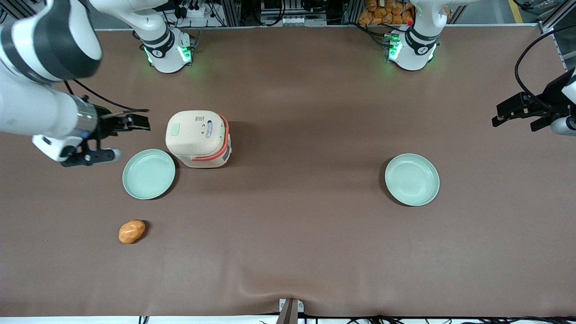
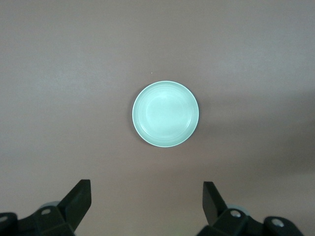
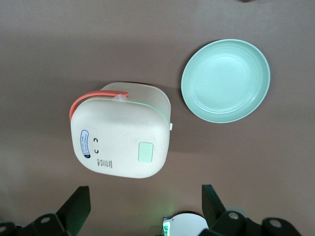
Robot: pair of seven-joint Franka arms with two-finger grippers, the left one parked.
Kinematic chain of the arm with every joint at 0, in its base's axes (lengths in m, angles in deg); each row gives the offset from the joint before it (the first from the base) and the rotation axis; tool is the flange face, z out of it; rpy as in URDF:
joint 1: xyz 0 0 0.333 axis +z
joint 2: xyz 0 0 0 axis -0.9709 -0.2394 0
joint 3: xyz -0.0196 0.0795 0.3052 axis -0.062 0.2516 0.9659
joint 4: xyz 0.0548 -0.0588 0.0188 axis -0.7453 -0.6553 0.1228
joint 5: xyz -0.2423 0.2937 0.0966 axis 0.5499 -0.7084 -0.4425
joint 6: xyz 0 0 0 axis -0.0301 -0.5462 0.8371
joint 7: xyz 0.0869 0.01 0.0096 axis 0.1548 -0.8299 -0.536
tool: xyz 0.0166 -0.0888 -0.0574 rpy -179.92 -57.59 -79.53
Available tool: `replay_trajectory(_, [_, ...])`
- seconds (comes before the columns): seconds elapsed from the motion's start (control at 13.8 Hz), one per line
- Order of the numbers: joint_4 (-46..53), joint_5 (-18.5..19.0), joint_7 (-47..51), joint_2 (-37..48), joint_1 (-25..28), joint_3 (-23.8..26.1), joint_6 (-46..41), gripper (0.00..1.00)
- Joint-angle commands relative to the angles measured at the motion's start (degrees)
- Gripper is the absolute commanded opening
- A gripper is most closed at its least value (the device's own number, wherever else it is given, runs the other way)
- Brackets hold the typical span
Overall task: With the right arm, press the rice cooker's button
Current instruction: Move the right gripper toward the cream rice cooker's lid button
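The right arm's slim black gripper [image 1: 135, 122] hangs above the brown worktop [image 1: 315, 252] with its fingers spread wide and nothing between them; in the right wrist view both fingertips [image 3: 81, 196] stand well apart with bare worktop in the gap. The small cream rounded-square rice cooker with an orange-red band handle [image 1: 199, 138] stands just beside the gripper, toward the parked arm's end of the worktop, lid shut, and is not touched. A pale green rectangular button [image 3: 146, 152] sits on the lid, on the side nearest the gripper; the oval label and small markings lie further across the lid. A pale green round plate [image 1: 149, 173] lies near the gripper, nearer to the front camera and close against the cooker's base without clearly touching it. A second plate of the same kind [image 1: 412, 179] lies well apart, toward the parked arm's end, and a small orange-brown rounded lump [image 1: 132, 231], perhaps a bun or potato, lies nearer the front camera than the first plate. The approach looks barely begun. The risks, as I judge them: with the fingers spread this wide, a descent centred on the button could leave it in the gap; an off-centre or slanted push could slide or tip the light cooker toward the nearby plate; and the lid's rounded edge could deflect a fingertip.
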Motion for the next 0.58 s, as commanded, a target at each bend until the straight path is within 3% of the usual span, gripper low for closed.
replay_trajectory(0.0, [-4.07,-0.22,0.31,0.25,0.97,-0.32,3.44,0.95])
replay_trajectory(0.15, [-5.92,-0.31,0.4,0.25,1.49,-0.32,3.36,0.5])
replay_trajectory(0.22, [-7.14,-0.31,0.48,0.17,1.67,-0.32,3.19,0.36])
replay_trajectory(0.29, [-8.38,-0.48,0.92,0.08,1.67,-0.32,2.92,0.23])
replay_trajectory(0.51, [-12.6,-0.74,1.01,-0.36,2.02,-0.23,2.31,0.01])
